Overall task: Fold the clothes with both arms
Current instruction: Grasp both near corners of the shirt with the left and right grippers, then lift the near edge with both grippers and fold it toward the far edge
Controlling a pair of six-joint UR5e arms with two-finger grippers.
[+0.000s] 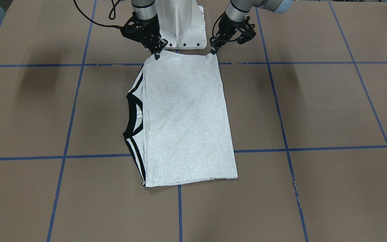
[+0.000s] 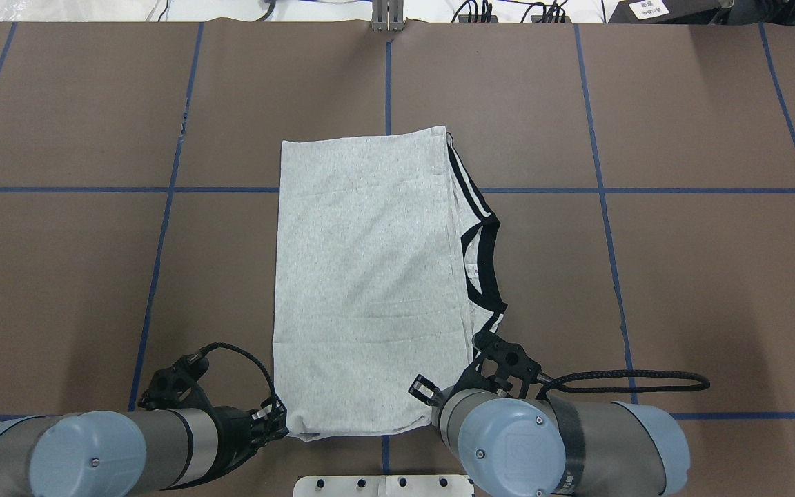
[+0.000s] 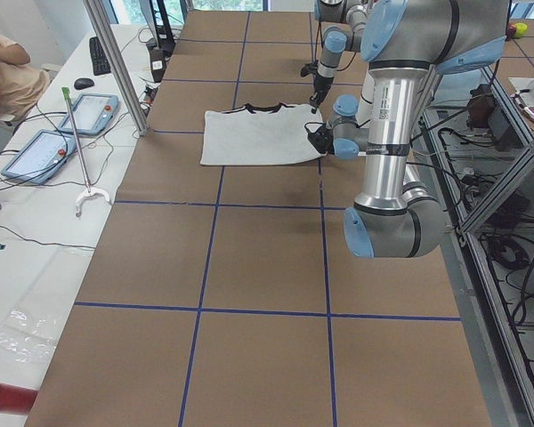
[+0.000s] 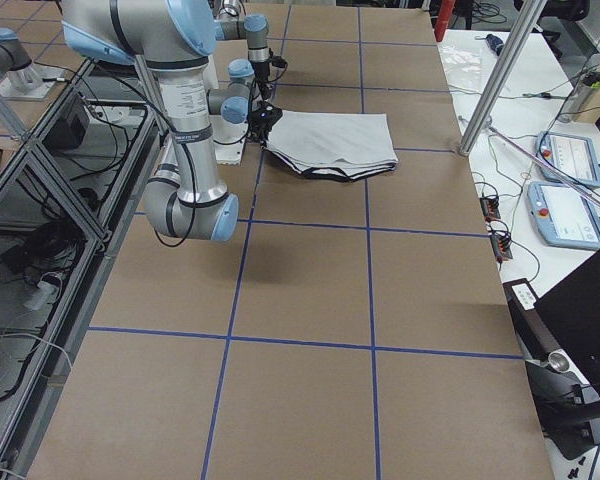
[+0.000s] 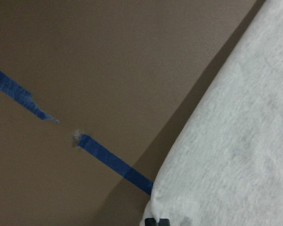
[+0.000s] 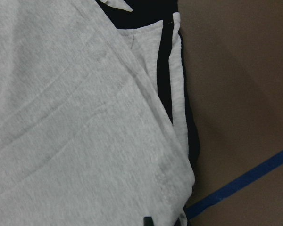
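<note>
Grey T-shirt lies folded flat on the table, its print hidden from you. The left gripper and right gripper each pinch one corner; only your front view shows both pinches clearly.

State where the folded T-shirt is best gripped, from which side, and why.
Pinch its two corners nearest the robot, coming from the robot's side: that short edge of the T-shirt is held just off the table, a corner by the left gripper and one by the right gripper.
</note>
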